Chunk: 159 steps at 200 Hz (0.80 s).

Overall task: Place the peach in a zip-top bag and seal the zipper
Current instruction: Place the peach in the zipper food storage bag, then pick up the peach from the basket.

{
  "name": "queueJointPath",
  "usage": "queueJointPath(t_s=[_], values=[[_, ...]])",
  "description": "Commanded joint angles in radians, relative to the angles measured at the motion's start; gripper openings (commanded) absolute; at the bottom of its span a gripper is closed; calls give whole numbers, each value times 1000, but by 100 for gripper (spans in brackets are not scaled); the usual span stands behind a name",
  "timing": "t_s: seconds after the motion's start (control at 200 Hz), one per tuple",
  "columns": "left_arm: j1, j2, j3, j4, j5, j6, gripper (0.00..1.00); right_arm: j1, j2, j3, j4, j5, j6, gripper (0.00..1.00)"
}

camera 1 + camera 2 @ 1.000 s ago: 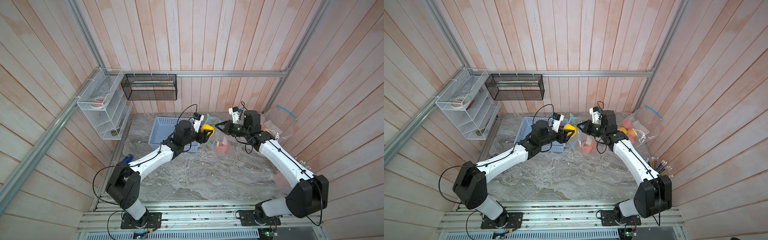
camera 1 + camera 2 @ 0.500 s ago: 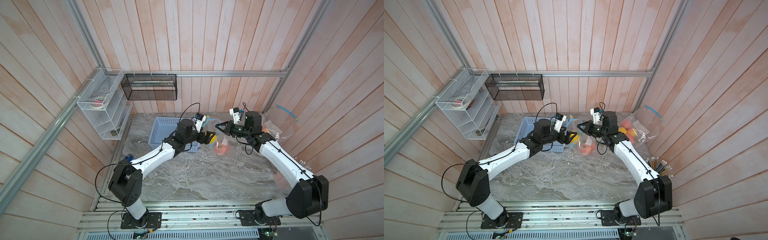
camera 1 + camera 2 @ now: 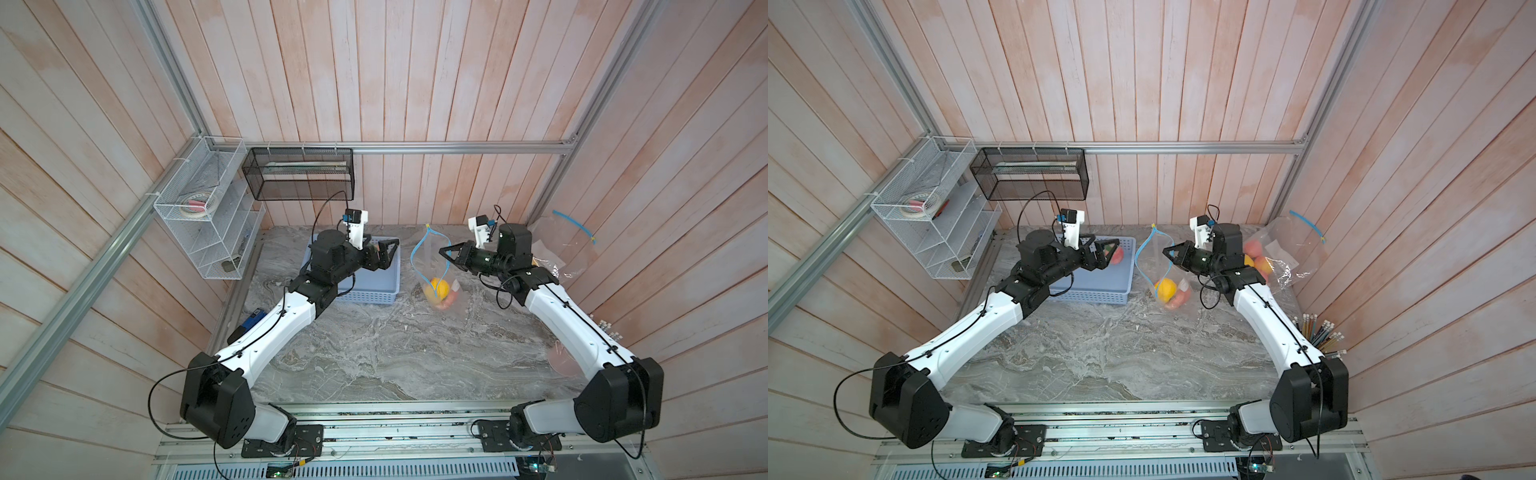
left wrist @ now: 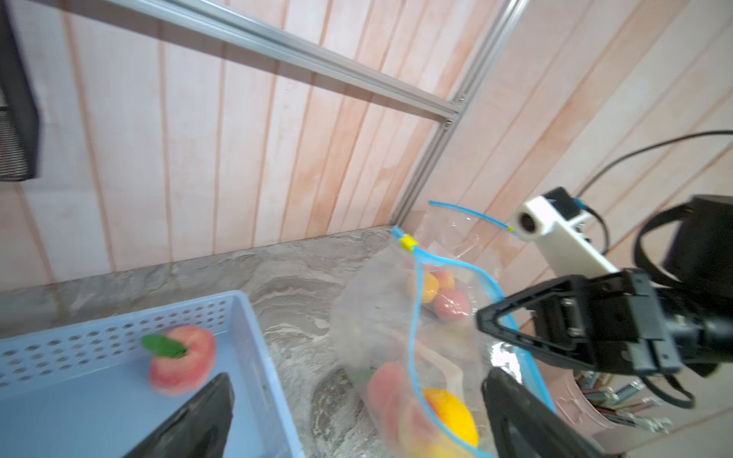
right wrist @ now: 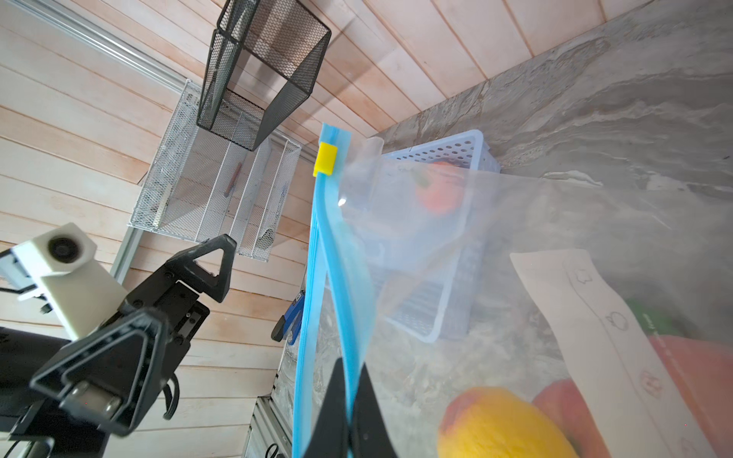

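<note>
Marble tabletop (image 3: 374, 353) | left jaws wide apart, empty, near blue basket (image 3: 374, 297) | right jaws clamped on zip-top bag (image 5: 515, 238) rim

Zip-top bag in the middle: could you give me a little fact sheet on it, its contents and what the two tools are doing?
Bag: clear zip-top bag, hanging upright
Zipper: blue, mouth open, yellow slider at one end
Contents: yellow fruit, pink peach
Right tool: shut on the bag's zipper edge
Left tool: open, empty, above the blue basket
Basket: one leafed peach
</note>
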<state>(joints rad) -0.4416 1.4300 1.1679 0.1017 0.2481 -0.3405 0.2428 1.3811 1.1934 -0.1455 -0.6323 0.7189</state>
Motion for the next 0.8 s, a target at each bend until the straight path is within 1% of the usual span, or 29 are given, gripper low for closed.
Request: queueJointPath(t_s=[0.0,0.15,0.335,0.455,0.585,0.67,0.79], values=[[58,33,-42,-38,-51,-54,100,-32,-36,44,-63,37,-61,0],[109,133,-10,-104,-50,-76,100,-79,-61,97,-155,86,-125,0],[119,277,50,-111,-45,-102,100,-137,-108,148,-272,153,-196,0],[119,388,134,-122,-35,-98,100,-168,-138,173,-335,185,-228,0],[119,518,253,-154,-45,-77,100,-174,-147,190,-379,216,-245,0],[119,601,337,-180,-55,-57,99,-174,-140,172,-370,204,-241,0],[112,702,454,-230,-61,-23,99,-174,-126,113,-314,147,-218,0]])
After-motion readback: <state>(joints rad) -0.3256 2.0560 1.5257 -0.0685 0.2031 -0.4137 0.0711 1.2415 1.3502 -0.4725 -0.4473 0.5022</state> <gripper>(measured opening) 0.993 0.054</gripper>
